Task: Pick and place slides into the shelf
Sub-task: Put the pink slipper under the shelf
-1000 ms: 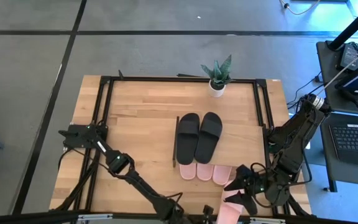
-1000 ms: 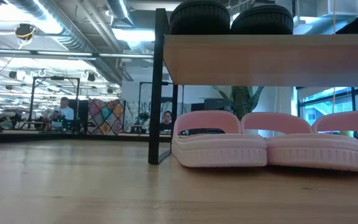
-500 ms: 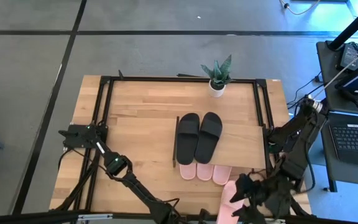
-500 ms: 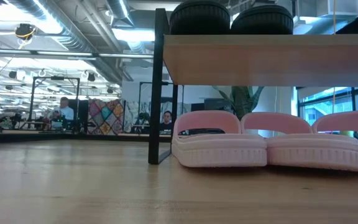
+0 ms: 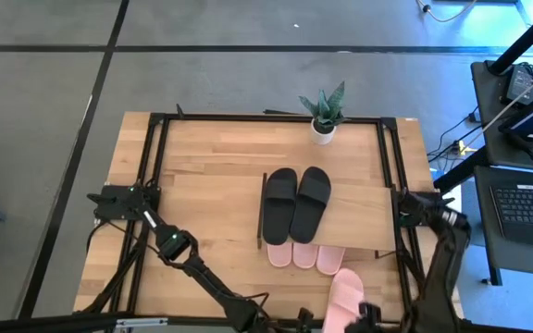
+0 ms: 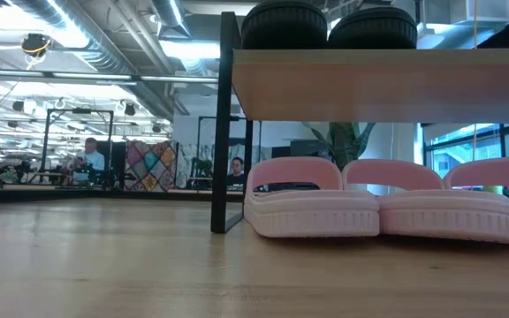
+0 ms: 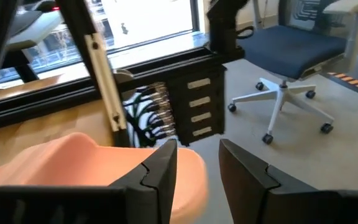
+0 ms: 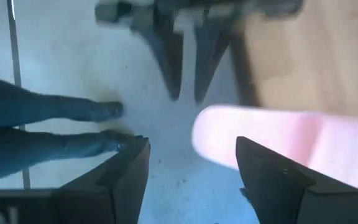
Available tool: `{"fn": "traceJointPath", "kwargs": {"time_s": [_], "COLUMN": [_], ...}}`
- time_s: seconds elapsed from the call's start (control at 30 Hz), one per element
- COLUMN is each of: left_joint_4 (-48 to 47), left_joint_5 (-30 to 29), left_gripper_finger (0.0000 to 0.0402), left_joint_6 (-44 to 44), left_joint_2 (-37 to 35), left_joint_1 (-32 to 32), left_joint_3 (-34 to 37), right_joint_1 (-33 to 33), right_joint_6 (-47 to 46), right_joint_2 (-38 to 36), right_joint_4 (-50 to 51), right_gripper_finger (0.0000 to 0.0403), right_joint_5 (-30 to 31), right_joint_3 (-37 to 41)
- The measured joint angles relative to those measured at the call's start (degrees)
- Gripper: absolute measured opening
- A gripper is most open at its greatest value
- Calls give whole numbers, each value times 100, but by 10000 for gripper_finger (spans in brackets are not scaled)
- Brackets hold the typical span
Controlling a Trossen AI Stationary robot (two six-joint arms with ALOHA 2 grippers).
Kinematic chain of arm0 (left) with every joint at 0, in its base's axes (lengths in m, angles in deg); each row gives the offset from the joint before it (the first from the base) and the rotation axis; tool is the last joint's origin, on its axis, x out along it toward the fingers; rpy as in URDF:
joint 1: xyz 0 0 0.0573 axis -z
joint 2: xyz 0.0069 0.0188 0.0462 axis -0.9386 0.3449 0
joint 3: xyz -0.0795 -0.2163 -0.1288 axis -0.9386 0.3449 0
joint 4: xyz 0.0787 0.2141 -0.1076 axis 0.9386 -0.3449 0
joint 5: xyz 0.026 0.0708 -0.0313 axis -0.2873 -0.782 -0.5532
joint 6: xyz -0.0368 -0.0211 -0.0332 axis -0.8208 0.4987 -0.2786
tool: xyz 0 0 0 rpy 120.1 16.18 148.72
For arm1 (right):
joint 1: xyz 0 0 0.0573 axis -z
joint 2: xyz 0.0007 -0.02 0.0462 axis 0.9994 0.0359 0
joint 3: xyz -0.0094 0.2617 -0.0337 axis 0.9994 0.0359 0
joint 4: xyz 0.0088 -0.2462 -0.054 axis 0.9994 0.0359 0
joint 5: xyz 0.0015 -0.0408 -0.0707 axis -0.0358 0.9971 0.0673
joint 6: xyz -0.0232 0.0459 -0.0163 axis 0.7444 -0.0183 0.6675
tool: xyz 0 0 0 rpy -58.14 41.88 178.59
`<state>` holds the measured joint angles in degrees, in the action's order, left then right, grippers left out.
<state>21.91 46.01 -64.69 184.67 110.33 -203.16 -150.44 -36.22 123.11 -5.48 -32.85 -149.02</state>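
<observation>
Two black slides (image 5: 295,203) lie side by side on the shelf's top board (image 5: 359,217). Three pale pink slides (image 5: 305,255) stand under it, seen from the front in the low view (image 6: 312,208). A fourth pink slide (image 5: 345,296) lies slantwise at the table's near edge, and one end (image 8: 278,143) sticks out over the floor. My right gripper (image 8: 191,168) hangs open above that end. My left gripper (image 7: 197,162) is open above the near edge, with the pink slide (image 7: 73,171) near it. In the right wrist view its fingertips (image 8: 174,87) stand apart from the slide.
A potted plant (image 5: 324,116) stands at the far edge. A black metal frame (image 5: 155,185) runs around the table. Bare wood lies to the left of the shelf. A desk with a laptop (image 5: 526,203) is off the right side. A person's legs (image 8: 48,127) stand on the floor.
My right arm has swung from over the fourth pink slide toward the table's near right corner, and most of it still shows in the high view. The slide, earlier half covered by the gripper, now lies bare at the near edge. Nothing under the shelf has moved.
</observation>
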Motion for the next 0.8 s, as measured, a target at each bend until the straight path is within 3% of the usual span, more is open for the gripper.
{"fn": "traceJointPath", "kwargs": {"time_s": [0.23, 0.43, 0.8], "left_joint_4": [-312, -453, -902], "left_joint_5": [20, 13, 103], "left_gripper_finger": [111, 111, 111], "left_joint_6": [-52, -390, -945], "left_joint_2": [9, 9, 9], "left_joint_1": [215, 374, 494], "left_joint_3": [-2, -2, -4], "right_joint_1": [-404, -402, -203], "right_joint_6": [-60, -158, 31], "right_joint_2": [1140, 1939, 2094], "right_joint_4": [-136, -131, -228], "right_gripper_finger": [238, 238, 238], "right_joint_5": [151, 82, -20], "right_joint_3": [-701, -837, -850]}}
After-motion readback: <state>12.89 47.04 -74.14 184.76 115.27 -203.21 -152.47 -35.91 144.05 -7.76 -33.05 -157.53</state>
